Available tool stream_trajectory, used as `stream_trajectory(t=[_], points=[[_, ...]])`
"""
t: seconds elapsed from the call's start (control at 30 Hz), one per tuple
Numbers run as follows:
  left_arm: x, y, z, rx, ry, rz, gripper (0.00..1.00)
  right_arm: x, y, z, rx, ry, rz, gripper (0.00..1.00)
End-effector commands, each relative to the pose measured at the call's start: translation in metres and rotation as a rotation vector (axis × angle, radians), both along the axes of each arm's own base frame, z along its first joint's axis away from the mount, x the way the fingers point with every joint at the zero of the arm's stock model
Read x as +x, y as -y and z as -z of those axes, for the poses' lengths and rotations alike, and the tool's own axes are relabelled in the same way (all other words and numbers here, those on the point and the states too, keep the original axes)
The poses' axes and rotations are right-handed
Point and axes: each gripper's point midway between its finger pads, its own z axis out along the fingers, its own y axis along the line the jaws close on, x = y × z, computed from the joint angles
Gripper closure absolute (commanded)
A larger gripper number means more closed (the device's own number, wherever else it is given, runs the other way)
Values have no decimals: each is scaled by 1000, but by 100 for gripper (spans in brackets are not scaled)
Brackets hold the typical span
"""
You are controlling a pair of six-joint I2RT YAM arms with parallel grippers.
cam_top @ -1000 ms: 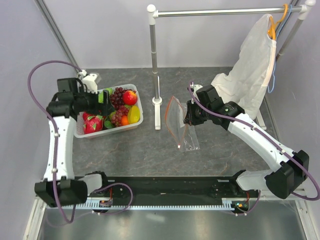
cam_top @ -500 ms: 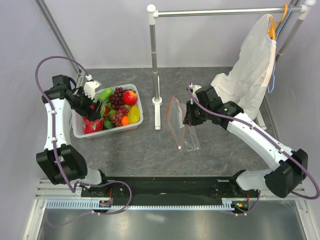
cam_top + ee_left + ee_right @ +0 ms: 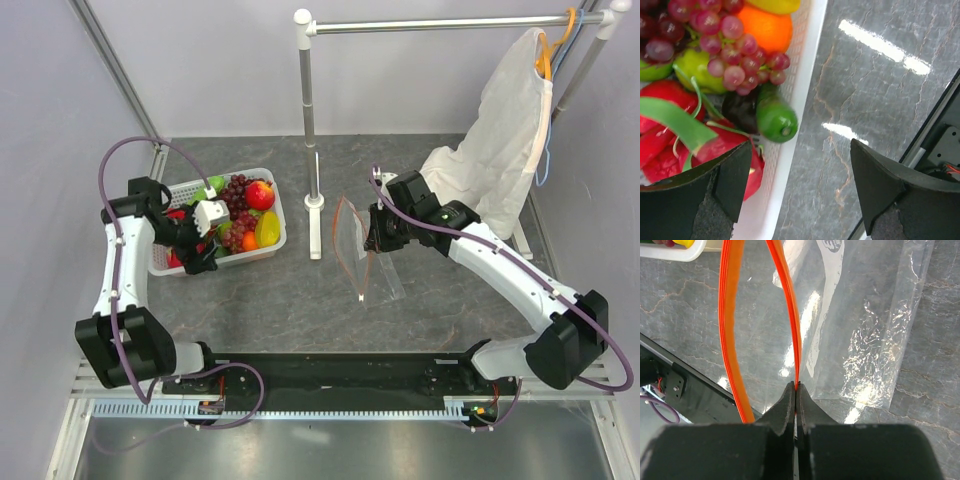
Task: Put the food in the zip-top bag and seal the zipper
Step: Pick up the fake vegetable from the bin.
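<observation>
The left gripper [image 3: 800, 170] hangs spread over the rim of the basket [image 3: 810, 50], food [image 3: 730, 75] piled inside (table's 10 o'clock). The right gripper [image 3: 796, 387] pinches the zipper [image 3: 730, 315], the zip-top bag [image 3: 875, 315] gaping at the basket's 3 o'clock.

The basket [image 3: 281, 232] is set left of the pole [image 3: 309, 110], with the food [image 3: 248, 205] piled in it. The left gripper [image 3: 800, 147] is held left of the pole too, over the basket's near rim. The bag [image 3: 372, 275] is found just right of the pole, its mouth pinched by the right gripper [image 3: 796, 387]. The cover [image 3: 505, 130] is hung far right of the pole.
</observation>
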Motion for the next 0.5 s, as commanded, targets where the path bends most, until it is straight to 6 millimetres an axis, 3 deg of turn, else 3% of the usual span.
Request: stream_trajectory(t=[0.0, 0.13, 0.23, 0.47], points=[[7, 17, -1, -29, 110, 70, 15, 9, -7, -13, 33, 37, -6, 100], [16, 27, 7, -24, 141, 64, 19, 10, -7, -12, 31, 36, -5, 100], [28, 29, 5, -31, 171, 40, 28, 10, -7, -13, 32, 36, -4, 100], [35, 21, -2, 5, 195, 14, 71, 10, -6, -12, 27, 38, -1, 100]])
